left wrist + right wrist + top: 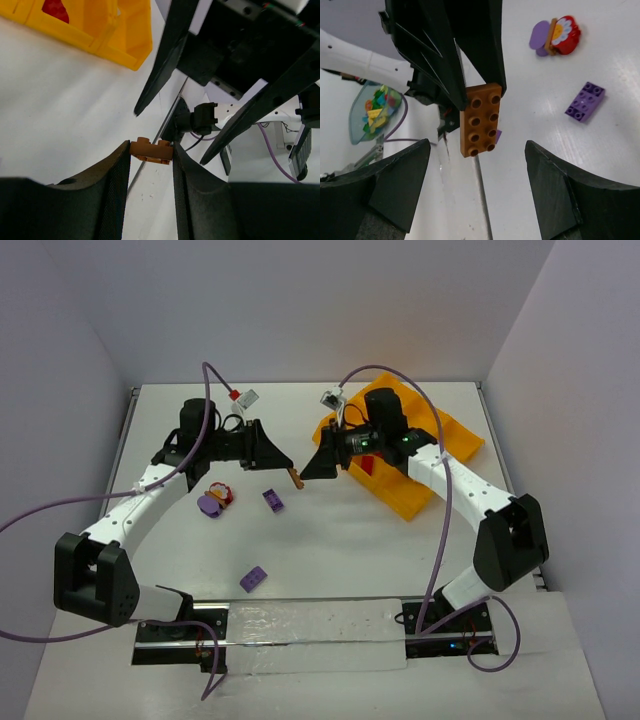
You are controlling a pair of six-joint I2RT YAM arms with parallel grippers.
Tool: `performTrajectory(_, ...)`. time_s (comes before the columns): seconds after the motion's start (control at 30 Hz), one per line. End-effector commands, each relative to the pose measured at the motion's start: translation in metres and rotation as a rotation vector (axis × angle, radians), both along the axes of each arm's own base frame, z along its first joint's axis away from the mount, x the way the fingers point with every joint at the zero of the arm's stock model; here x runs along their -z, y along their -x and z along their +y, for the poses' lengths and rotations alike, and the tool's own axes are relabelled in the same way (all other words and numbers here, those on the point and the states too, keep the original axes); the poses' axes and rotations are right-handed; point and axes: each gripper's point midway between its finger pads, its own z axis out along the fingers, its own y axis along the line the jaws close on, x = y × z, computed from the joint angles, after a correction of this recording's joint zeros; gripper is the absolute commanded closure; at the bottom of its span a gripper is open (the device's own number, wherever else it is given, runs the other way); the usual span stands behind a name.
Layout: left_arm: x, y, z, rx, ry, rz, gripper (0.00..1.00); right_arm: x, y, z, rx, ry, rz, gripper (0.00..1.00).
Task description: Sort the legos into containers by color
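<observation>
Right wrist view: the brown brick [480, 120] hangs in the air off the near-left corner of the tray [455, 435], above the counter and not over any compartment. The left claw [151, 148] is clamped on one end of it, and the other end juts free. The right claw [477, 150] stands wide apart, one finger to either side of that free end, touching nothing. How far the brick reaches in between those fingers cannot be told.

Judged stage: a hand-over between the arms, with the receiving grip not yet made.

Hazards:
- Release by the left claw before the right one bites would drop the brick onto the counter, short of the tray.
- The hold is on one end only, so a push from a closing finger could swing the brick out of line.
- Both sets of black fingers stand close together, so a small error in approach could knock them against each other.
- A shallow bite on the smooth plastic tip could slip on the way to the tray.

Two purple bricks [273, 500] and a mixed cluster [214, 500] lie farther left of the tray, unsorted.
</observation>
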Motion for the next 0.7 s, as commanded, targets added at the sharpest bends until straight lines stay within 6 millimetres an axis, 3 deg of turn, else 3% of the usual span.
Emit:
performTrajectory(0.0, -0.041, 0.005, -0.005, 0.057, 0.08, -0.129, 1.0, -0.015, 0.009, 0.009, -0.077, -0.029, -0.018, 0.16)
performTrajectory(0.5, -0.056, 0.011, -0.006, 0.083, 0.121, -0.173, 1.0, -0.015, 0.014, 0.025, -0.16, -0.1, 0.06, 0.24)
performTrajectory(0.63, -0.057, 0.011, -0.006, 0.083, 0.122, -0.175, 1.0, -0.019, 0.02, 0.027, -0.192, -0.127, 0.083, 0.39)
performTrajectory(0.67, -0.056, 0.011, -0.006, 0.083, 0.122, -0.174, 1.0, -0.021, 0.021, 0.028, -0.199, -0.133, 0.077, 0.47)
